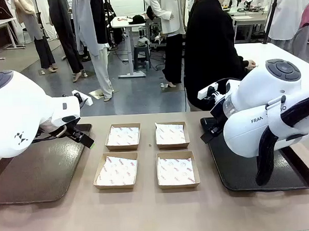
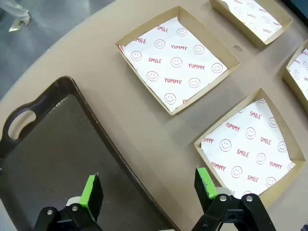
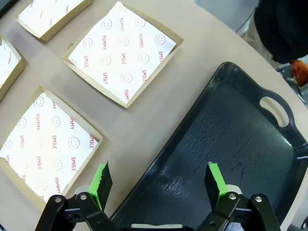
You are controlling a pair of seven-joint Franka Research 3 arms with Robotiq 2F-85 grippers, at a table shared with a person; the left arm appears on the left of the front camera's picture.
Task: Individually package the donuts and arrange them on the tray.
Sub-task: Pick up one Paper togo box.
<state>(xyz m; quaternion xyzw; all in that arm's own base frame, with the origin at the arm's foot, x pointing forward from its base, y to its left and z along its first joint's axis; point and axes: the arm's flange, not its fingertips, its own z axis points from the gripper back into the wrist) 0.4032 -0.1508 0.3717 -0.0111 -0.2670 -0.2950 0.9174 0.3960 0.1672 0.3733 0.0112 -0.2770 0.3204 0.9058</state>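
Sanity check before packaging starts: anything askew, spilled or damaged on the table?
Nothing stands out. The four boxes sit in a tidy two-by-two, liners flat. The left tray and right tray lie flat, nothing spilled. The left gripper and right gripper hang open.

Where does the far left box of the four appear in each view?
Front view: far left box, back row of the four.
Left wrist view: the box sits whole, upper middle.
Right wrist view: the box at top left, cut off.
Shared landmark: near left box, its neighbour.
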